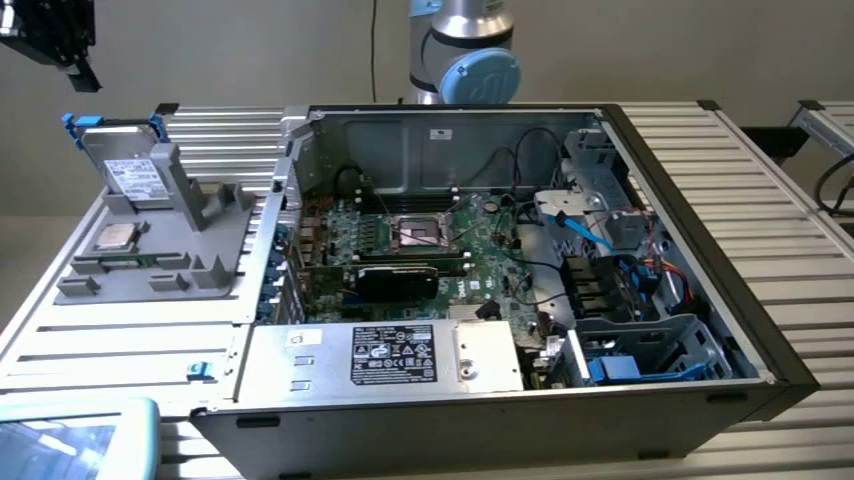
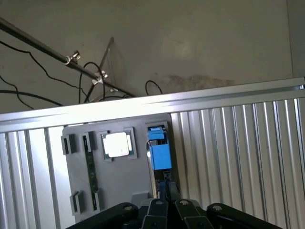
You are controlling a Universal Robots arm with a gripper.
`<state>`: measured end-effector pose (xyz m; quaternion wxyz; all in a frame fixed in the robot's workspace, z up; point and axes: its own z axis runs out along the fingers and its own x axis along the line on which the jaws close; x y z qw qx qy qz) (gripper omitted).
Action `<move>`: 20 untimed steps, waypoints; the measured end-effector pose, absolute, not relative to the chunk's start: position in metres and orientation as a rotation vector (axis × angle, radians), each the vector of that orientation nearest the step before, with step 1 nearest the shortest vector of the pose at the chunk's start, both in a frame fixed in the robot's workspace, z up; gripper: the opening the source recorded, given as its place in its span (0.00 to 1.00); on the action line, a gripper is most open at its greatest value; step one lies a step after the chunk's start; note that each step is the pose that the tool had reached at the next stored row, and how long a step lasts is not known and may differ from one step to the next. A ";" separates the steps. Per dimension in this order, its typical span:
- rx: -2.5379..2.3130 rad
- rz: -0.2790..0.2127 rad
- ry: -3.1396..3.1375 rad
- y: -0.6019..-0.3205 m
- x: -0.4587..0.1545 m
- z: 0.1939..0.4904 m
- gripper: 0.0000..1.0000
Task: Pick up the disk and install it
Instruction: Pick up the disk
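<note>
Wrist view — claw (image 2: 167,188) pinched together, empty — disk (image 2: 159,153) apart, straight beyond its tips.

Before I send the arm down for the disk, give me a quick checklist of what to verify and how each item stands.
1. Disk ready to grasp: ok. The disk stands upright in the grey holder.
2. Jaws open: not ok. They are shut and hold nothing.
3. Jaws lined up: looks ok. In the wrist view the disk's blue carrier lies straight ahead of them, apart.
4. CPU chip clear of the disk: ok. It lies flat on the holder, apart from the disk.
5. Computer case open: ok.
6. Drive cage free for the disk: cannot tell.
</note>
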<state>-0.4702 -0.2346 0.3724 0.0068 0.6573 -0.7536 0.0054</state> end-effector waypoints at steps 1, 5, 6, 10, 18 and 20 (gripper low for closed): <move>2.056 0.017 -2.357 -0.235 -0.470 0.372 0.11; 2.056 0.017 -2.357 -0.235 -0.470 0.372 0.18; 2.056 0.017 -2.357 -0.235 -0.470 0.372 0.25; 2.056 0.017 -2.357 -0.235 -0.470 0.372 0.42; 2.056 0.016 -2.357 -0.235 -0.476 0.370 0.55; 2.056 0.017 -2.357 -0.235 -0.479 0.369 0.55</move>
